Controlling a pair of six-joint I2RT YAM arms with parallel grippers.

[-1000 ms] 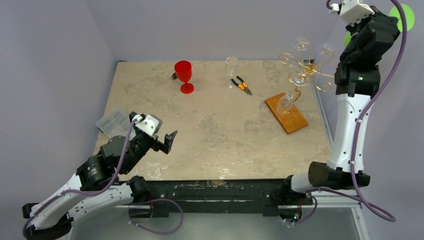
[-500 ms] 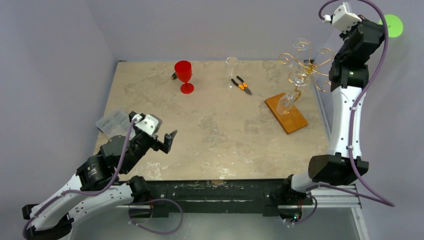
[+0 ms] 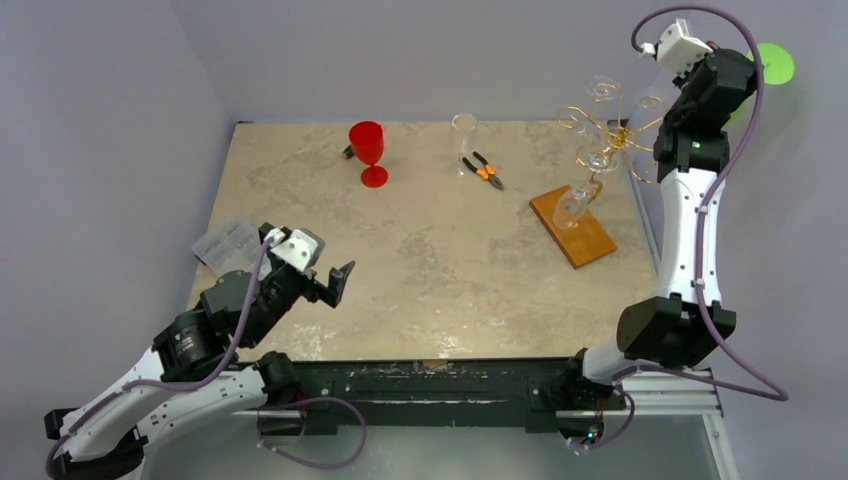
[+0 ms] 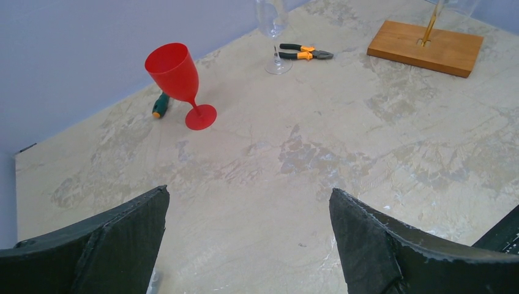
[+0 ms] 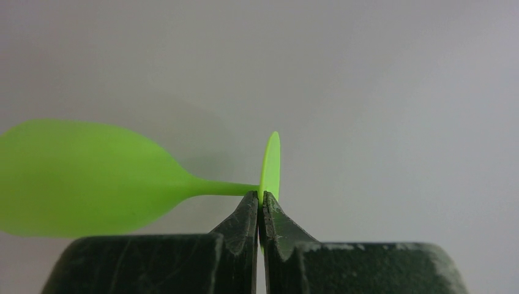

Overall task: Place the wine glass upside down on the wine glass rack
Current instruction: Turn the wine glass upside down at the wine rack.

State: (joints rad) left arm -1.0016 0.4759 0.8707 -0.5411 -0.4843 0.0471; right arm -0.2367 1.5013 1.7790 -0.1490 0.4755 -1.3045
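My right gripper [image 5: 261, 196] is shut on the round foot of a lime-green wine glass [image 5: 79, 177], which lies sideways in the right wrist view with its bowl to the left. In the top view the green foot [image 3: 775, 63] and a bit of the bowl show, high behind the right arm at the far right. The wine glass rack [image 3: 612, 135] is gold wire with curled arms on an orange-brown wooden base [image 3: 580, 240], just left of that arm; clear glasses hang on it. My left gripper [image 3: 335, 283] is open and empty, high over the table's near left [image 4: 248, 196].
A red wine glass [image 3: 367, 150] stands at the back, a green-handled screwdriver [image 4: 160, 105] beside it. An upright clear glass [image 3: 464, 135] and orange-handled pliers [image 3: 484, 170] lie left of the rack. A clear plastic box [image 3: 225, 243] sits at the left edge.
The right arm has swung left, carrying the green glass left and slightly lower toward the rack. The left arm has not moved.
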